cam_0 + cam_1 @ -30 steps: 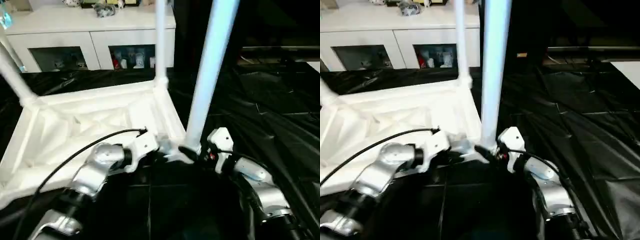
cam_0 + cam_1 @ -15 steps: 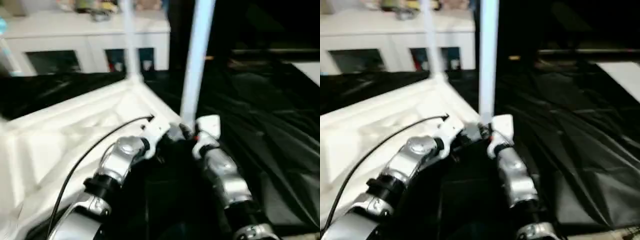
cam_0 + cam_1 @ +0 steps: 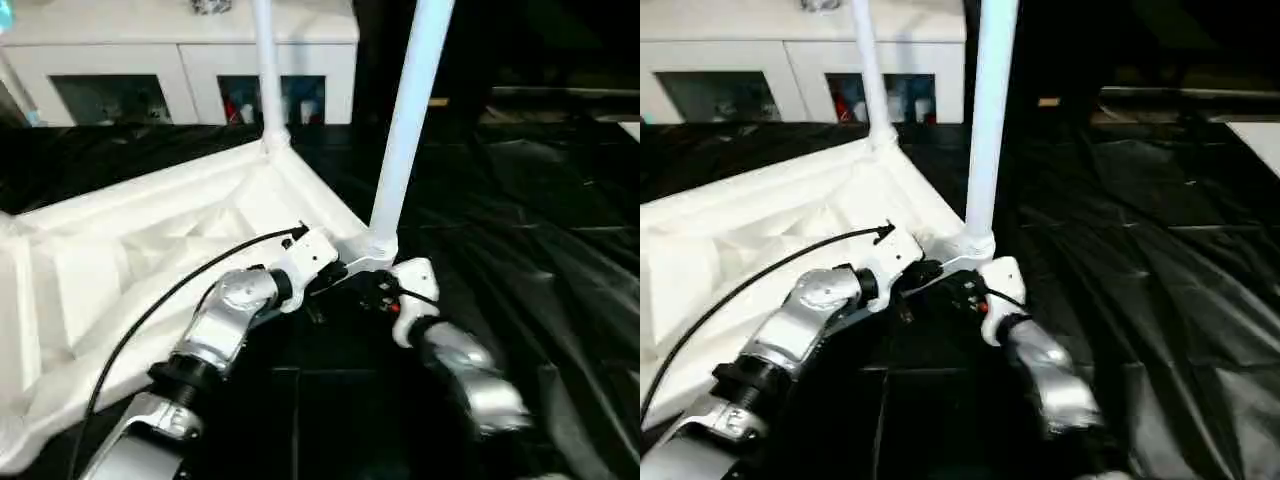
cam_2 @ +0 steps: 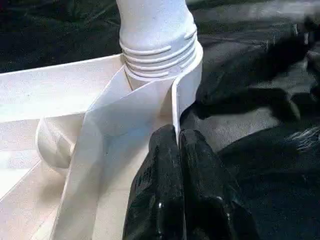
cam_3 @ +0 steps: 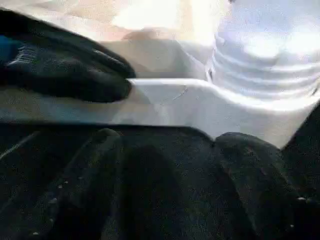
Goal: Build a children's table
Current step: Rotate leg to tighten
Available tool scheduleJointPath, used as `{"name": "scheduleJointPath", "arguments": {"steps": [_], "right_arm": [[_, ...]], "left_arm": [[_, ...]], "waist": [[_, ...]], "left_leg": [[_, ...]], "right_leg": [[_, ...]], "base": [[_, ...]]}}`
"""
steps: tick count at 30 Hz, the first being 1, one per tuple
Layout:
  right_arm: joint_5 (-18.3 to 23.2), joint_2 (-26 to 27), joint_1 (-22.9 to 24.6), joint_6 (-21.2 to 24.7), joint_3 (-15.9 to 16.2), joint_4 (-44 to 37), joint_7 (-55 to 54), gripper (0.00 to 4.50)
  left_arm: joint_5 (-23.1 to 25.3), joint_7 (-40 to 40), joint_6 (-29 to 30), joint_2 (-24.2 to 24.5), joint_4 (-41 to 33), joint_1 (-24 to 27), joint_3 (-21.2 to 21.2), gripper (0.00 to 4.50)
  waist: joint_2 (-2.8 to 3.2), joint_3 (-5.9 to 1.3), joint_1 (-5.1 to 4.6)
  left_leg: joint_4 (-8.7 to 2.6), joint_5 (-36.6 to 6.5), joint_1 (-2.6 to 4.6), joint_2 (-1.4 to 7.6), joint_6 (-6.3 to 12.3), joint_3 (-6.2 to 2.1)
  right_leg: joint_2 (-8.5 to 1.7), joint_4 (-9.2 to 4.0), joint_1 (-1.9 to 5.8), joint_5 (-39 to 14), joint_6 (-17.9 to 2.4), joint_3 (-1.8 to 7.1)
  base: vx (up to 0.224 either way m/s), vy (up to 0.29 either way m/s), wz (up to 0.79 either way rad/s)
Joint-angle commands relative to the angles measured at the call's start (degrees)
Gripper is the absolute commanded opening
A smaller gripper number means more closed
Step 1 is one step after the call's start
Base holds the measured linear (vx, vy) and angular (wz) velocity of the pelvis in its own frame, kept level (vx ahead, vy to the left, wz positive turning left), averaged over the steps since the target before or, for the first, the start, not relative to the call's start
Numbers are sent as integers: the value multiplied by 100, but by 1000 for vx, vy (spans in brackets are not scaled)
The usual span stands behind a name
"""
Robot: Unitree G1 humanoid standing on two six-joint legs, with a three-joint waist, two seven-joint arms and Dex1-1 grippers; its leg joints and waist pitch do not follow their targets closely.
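now the right gripper (image 3: 372, 290), jaws parted, has backed off the seated leg (image 3: 405, 130) toward 5 o'clock while the left gripper (image 4: 178, 150) pinches the tabletop rim (image 4: 172, 107)

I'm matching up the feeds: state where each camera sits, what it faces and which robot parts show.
Left eye, right eye: head, looking down at upturned children's table; both silver forearms.
Left wrist: at near corner leg; left gripper shut on the rim.
Right wrist: at the same corner; right gripper open.
Shared: the ribbed leg end in its socket.
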Motion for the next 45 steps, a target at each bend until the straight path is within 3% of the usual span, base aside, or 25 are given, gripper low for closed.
{"name": "scheduleJointPath", "arguments": {"steps": [1,2,4,6,8,10,11,17,25,31,34,36,38,43,45], "right_arm": [[422,-338,72,119,-30,-810,811,382],[634,-761,247,290,-49,-1151,1305,393],[756,-1121,369,410,-99,-1367,1682,409],[795,-1409,414,458,-206,-1445,1913,421],[684,-1596,352,294,-353,-1354,1908,442],[725,-1680,298,303,-414,-1322,1967,447],[776,-1746,297,345,-373,-1371,2060,447],[709,-1814,268,388,-30,-1490,2272,447],[399,-1526,-90,99,231,-969,2245,447],[306,-1522,-215,-20,304,-751,2234,447],[288,-1532,-218,-49,322,-712,2278,420],[266,-1518,-234,-93,331,-658,2314,407],[259,-1511,-247,-148,348,-603,2344,376],[222,-1528,-217,-240,388,-565,2385,356],[224,-1529,-208,-244,390,-568,2392,324]], "left_arm": [[30,-471,31,183,246,323,-259,0],[-18,-664,-74,301,183,370,-277,0],[-81,-887,-146,423,69,437,-325,0],[-159,-1163,-155,566,-98,528,-390,0],[-232,-1464,-188,723,-281,617,-460,0],[-333,-1735,-248,825,-444,692,-511,0],[-401,-1895,-264,873,-544,739,-535,0],[-639,-2272,-200,942,-862,828,-569,0],[-719,-2448,-73,991,-1029,814,-596,0],[-681,-2494,-34,1065,-1097,851,-651,0],[-631,-2468,-50,1104,-1089,854,-666,0],[-600,-2462,-25,1141,-1076,844,-676,0],[-568,-2446,-22,1153,-1060,839,-676,0],[-539,-2385,-21,1176,-1034,825,-688,0],[-540,-2378,-16,1179,-1032,821,-689,0]], "waist": [[-53,-341,56],[-49,-327,89],[-60,-300,104],[-29,-251,123],[-28,-258,110],[-35,-261,106],[-4,-268,112],[-5,-311,131],[7,-325,172],[1,-359,242],[2,-352,247],[4,-341,246],[3,-346,242],[5,-345,245],[10,-346,244]], "left_leg": [[-378,463,-25,404,1317,-124],[-387,395,-25,413,1395,-131],[-410,109,-9,429,1319,-122],[-470,-419,27,445,983,-112],[-497,-645,39,440,714,-118],[-498,-609,39,428,606,-114],[-495,-547,33,426,590,-118],[-444,-33,33,425,823,-108],[-438,-15,48,418,725,-97],[-391,426,57,417,925,-93],[-393,321,47,414,947,-94],[-404,166,46,416,862,-93],[-403,98,47,408,800,-90],[-404,58,39,402,750,-90],[-404,45,40,401,737,-91]], "right_leg": [[-535,-170,391,310,-1726,279],[-536,-188,401,136,-1684,279],[-540,-244,370,-405,-1630,273],[-532,-349,342,-1226,-1529,284],[-525,-379,345,-1522,-1479,284],[-517,-363,346,-1459,-1454,293],[-527,-349,358,-1331,-1484,296],[-512,-255,369,-516,-1663,276],[-519,-238,369,-615,-1674,276],[-504,-154,377,-61,-1754,269],[-513,-172,384,-242,-1734,263],[-514,-200,384,-491,-1689,263],[-509,-209,389,-553,-1681,267],[-500,-205,392,-554,-1658,270],[-494,-204,390,-542,-1661,269]], "base": [[0,0,0],[0,0,0],[0,0,0],[0,0,0],[0,0,0],[0,0,0],[0,0,0],[0,0,0],[0,0,0],[0,0,0],[0,0,0],[0,0,0],[0,0,0],[0,0,0],[0,0,0]]}}
